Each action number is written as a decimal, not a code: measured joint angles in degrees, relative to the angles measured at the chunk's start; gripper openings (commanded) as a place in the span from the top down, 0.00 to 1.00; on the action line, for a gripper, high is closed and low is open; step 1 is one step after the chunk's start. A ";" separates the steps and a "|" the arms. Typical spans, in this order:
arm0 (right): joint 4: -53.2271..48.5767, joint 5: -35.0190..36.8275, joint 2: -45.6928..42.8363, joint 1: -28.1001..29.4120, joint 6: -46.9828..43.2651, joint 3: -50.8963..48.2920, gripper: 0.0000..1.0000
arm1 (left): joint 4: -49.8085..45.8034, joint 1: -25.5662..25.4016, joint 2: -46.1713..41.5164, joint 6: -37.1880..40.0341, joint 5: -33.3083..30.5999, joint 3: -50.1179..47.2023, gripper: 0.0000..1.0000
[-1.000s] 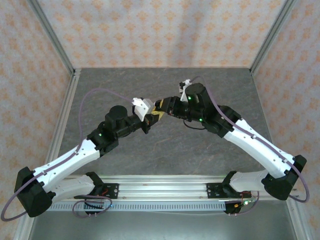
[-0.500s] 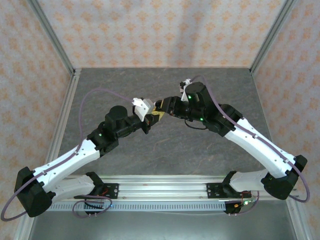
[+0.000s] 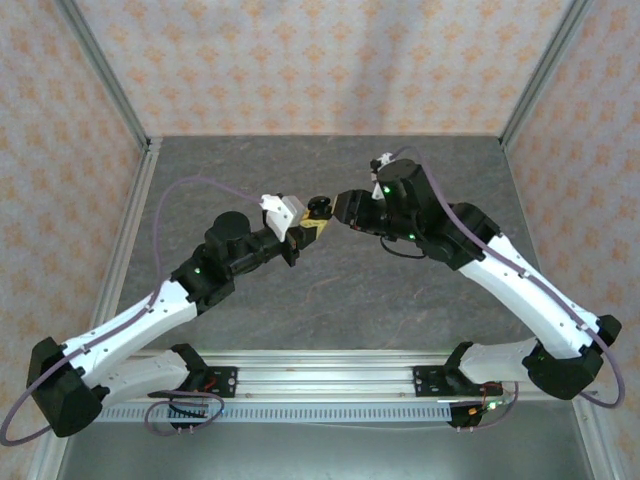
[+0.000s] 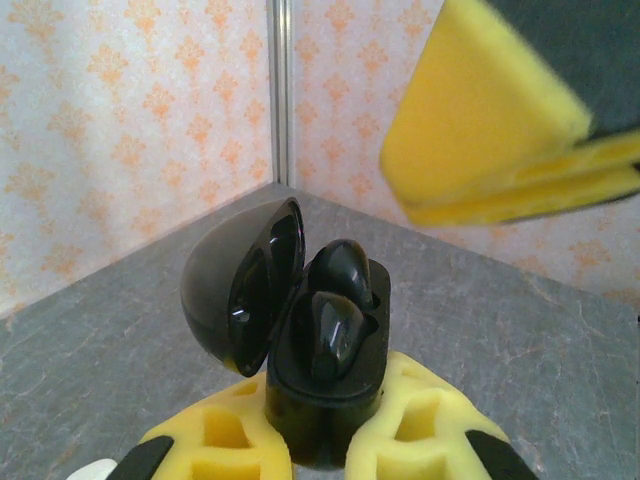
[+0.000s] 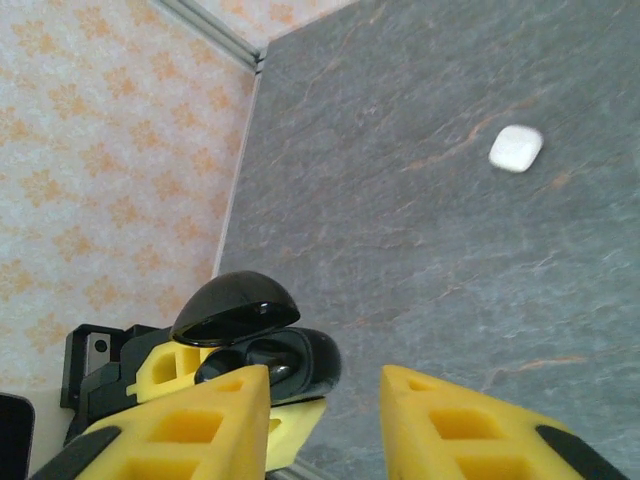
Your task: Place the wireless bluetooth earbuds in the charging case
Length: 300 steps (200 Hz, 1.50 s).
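My left gripper (image 4: 325, 425) is shut on the black charging case (image 4: 330, 385) and holds it upright above the table, its lid (image 4: 235, 290) swung open to the left. Two glossy black earbuds (image 4: 335, 330) sit in the case's wells. In the top view the case (image 3: 318, 208) hangs mid-table between the two grippers. My right gripper (image 5: 325, 390) stands open just right of the case (image 5: 310, 365), with nothing between its yellow fingers (image 5: 190, 425). One of those fingers (image 4: 480, 110) shows blurred at the upper right of the left wrist view.
A small white rounded object (image 5: 516, 148) lies alone on the grey stone-pattern table (image 3: 330, 300). Patterned walls and metal posts (image 3: 105, 90) close in the back and sides. Both arm bases sit on the rail at the near edge.
My right gripper has drawn back to the right, away from the case, and its jaws have widened. The left gripper still holds the case, shifted slightly.
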 measured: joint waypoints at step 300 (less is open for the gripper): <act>5.70 -30.42 1.64 -14.43 -0.31 -7.74 0.81 | -3.13 -0.66 6.60 0.37 13.70 3.37 1.00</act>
